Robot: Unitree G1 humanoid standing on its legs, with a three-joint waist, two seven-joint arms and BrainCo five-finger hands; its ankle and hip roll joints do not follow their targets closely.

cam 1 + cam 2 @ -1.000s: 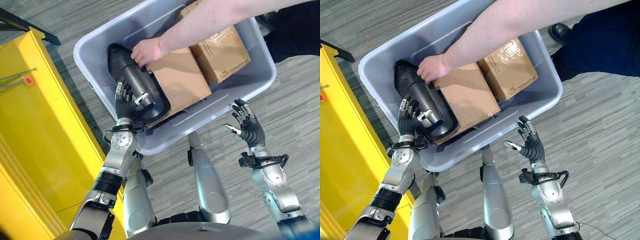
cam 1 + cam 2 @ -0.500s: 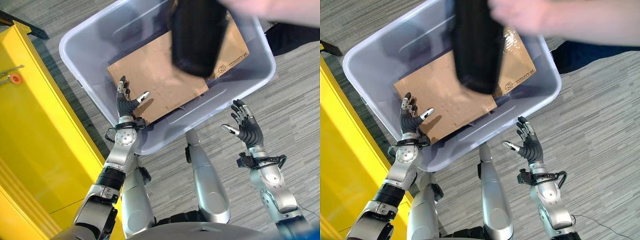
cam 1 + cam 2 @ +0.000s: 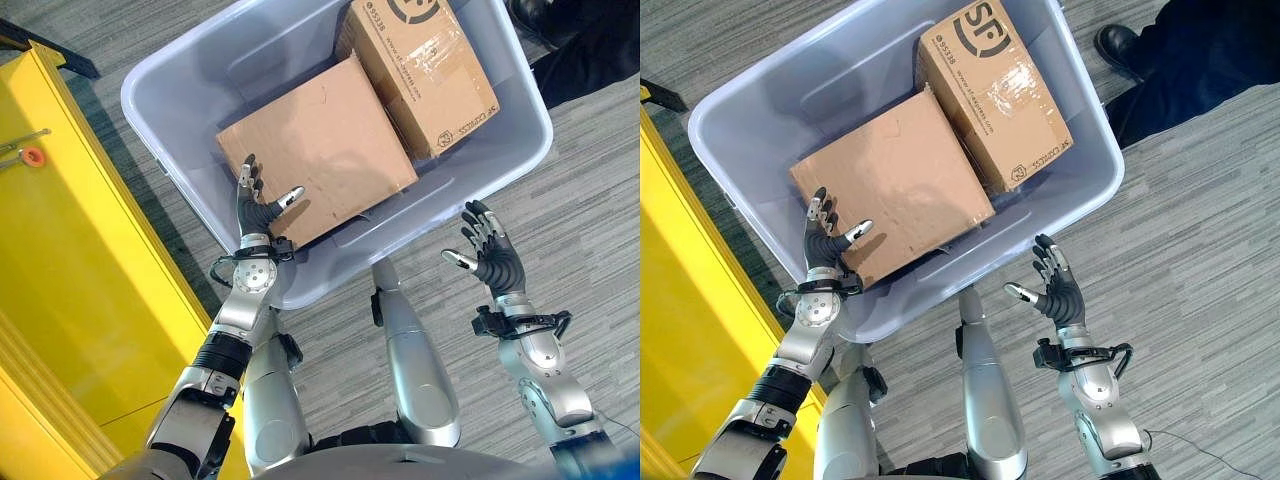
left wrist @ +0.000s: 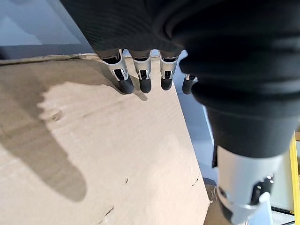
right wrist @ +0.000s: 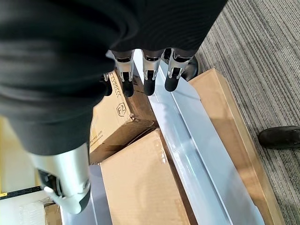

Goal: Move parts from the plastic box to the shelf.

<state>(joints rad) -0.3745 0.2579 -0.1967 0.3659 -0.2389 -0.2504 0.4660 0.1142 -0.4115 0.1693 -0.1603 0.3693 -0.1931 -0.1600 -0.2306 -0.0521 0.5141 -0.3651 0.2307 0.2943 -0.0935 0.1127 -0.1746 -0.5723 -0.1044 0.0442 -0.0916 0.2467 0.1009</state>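
Plastic box: the pale grey plastic box (image 3: 200, 70) sits on the striped floor right in front of the robot, with 2 cardboard boxes lying flat inside it.
Larger box: the plain cardboard box (image 3: 315, 150) lies toward the robot's left side of the bin, directly under the left hand.
Smaller box: the taped printed box (image 3: 420, 70) lies just beside it, toward the far right corner, their edges touching.
Left hand: the left hand (image 3: 258, 205) reaches over the near wall of the bin, palm down over the near corner of the plain box, fingers straight and spread, thumb out to the side, gripping nothing; I can't tell if it touches the cardboard.
Right hand: the right hand (image 3: 1055, 288) is raised outside the bin, just beside its near right wall, fingers fanned wide, empty.
Shelf: a yellow shelf (image 3: 70, 250) stands along the robot's left.
Person: a dark shoe (image 3: 1118, 45) stands beyond the bin's far right corner.
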